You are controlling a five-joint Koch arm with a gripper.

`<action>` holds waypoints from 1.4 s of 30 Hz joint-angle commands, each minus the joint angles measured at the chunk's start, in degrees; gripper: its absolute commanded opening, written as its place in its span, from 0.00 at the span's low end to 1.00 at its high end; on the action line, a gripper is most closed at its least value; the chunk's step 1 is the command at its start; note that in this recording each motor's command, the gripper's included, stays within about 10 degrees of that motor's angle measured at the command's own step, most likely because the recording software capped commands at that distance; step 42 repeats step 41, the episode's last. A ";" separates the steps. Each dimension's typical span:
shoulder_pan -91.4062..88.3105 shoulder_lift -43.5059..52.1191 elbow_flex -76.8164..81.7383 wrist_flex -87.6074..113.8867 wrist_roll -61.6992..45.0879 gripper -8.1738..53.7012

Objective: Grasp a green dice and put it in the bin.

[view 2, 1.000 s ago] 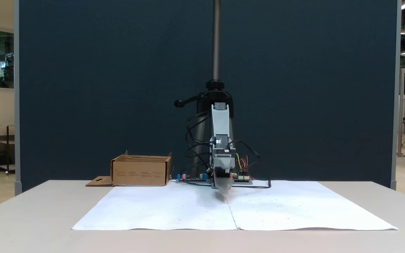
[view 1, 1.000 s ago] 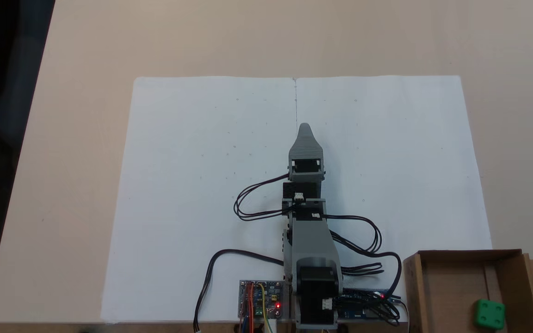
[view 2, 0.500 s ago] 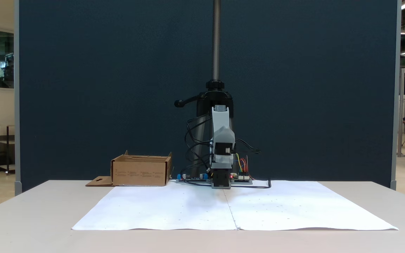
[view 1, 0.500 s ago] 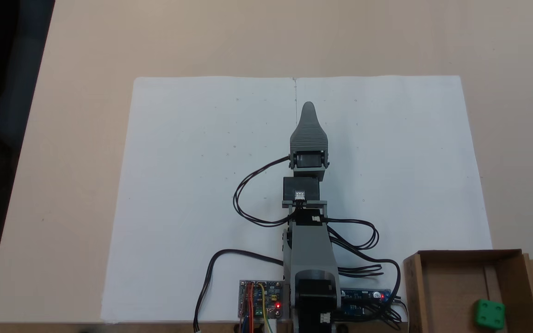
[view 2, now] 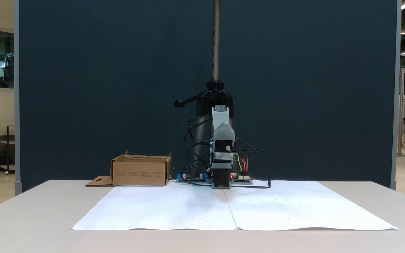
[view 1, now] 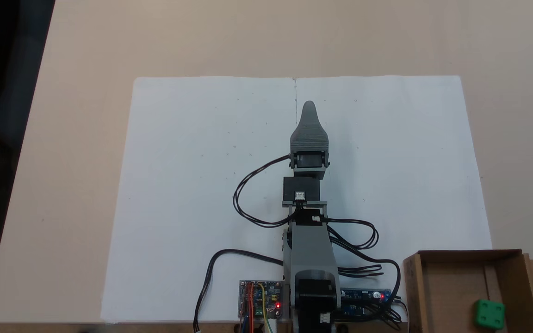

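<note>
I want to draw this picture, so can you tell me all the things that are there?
green dice: one, bright green, on the floor of the bin.
bin: one, brown cardboard, at the table's corner beside the arm's base.
paper sheets: two, white, side by side on the table.
table: one, beige.
circuit boards: two, with red lights, by the arm's base.
partition: one, dark blue, behind the table.
arm: one, grey and black, black cables.
tool: one, grey, over the paper's seam.

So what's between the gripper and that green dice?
In a fixed view: white paper, black cables, then the bin wall around the green dice.
</note>
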 commanded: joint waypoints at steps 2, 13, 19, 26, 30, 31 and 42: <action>0.70 6.06 3.78 -5.36 3.52 0.86; 0.53 6.06 3.69 -5.45 3.52 0.86; 0.44 6.15 3.69 -5.71 3.52 0.86; -3.16 6.15 3.78 -7.29 3.60 0.86; -3.25 6.15 3.78 -7.29 3.60 0.86; -3.25 6.24 3.69 -7.29 3.60 0.86; -3.25 6.24 3.78 -7.29 3.60 0.86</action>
